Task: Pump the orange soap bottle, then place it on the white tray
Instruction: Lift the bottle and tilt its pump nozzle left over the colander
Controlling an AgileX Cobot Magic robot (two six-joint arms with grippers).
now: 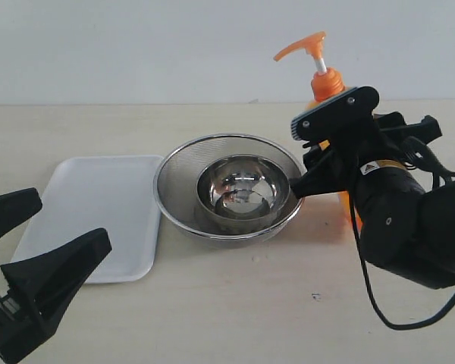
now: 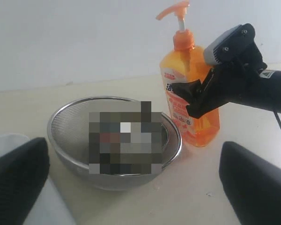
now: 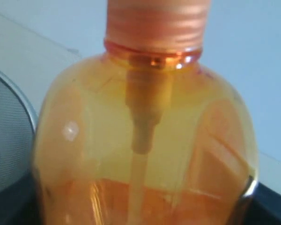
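Note:
The orange soap bottle (image 1: 326, 82) stands upright on the table, just right of the strainer, its pump head up and its spout pointing left. My right gripper (image 1: 326, 163) is shut on the bottle's body, one black finger (image 2: 201, 101) lying across the label. In the right wrist view the bottle (image 3: 145, 140) fills the frame, with dark finger edges at both lower corners. The white tray (image 1: 91, 205) lies flat at the left with nothing on it. My left gripper (image 1: 30, 243) hangs open at the front left, over the tray's near corner, holding nothing.
A round metal mesh strainer (image 1: 182, 174) sits between tray and bottle, touching the tray's right edge. A steel bowl (image 1: 239, 186) rests inside it. In the left wrist view the strainer (image 2: 65, 126) lies ahead of the open fingers (image 2: 18, 178).

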